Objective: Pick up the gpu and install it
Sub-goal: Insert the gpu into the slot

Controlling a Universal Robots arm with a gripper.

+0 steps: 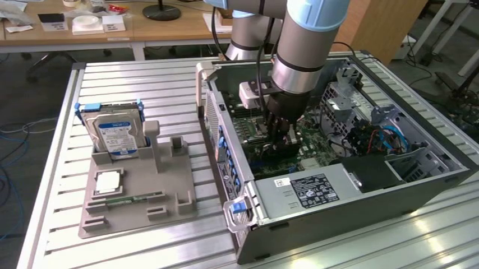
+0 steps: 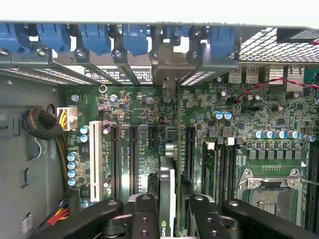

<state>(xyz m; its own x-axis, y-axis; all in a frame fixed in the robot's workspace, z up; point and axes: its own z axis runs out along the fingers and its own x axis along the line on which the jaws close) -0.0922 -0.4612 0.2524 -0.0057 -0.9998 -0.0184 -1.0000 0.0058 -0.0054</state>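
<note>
The gpu [image 2: 167, 194] stands on edge on the motherboard [image 2: 134, 104] inside the open computer case [image 1: 329, 224]. I see it edge-on in the wrist view, its end bracket reaching the rear slot openings. My gripper [image 2: 172, 209] straddles the card from above. Its black fingers [image 2: 144, 214] sit on either side, with a small gap showing on one side. In the exterior view my gripper [image 1: 281, 131] reaches down into the case over the motherboard, and the arm covers most of the card.
A grey fixture [image 1: 142, 185] on the slatted table beside the case holds a hard drive [image 1: 114, 134], a silver chip [image 1: 109, 182] and a memory stick [image 1: 123, 200]. Inside the case are the processor socket [image 2: 271, 191], free expansion slots [image 2: 133, 154] and cable bundles [image 2: 45, 124].
</note>
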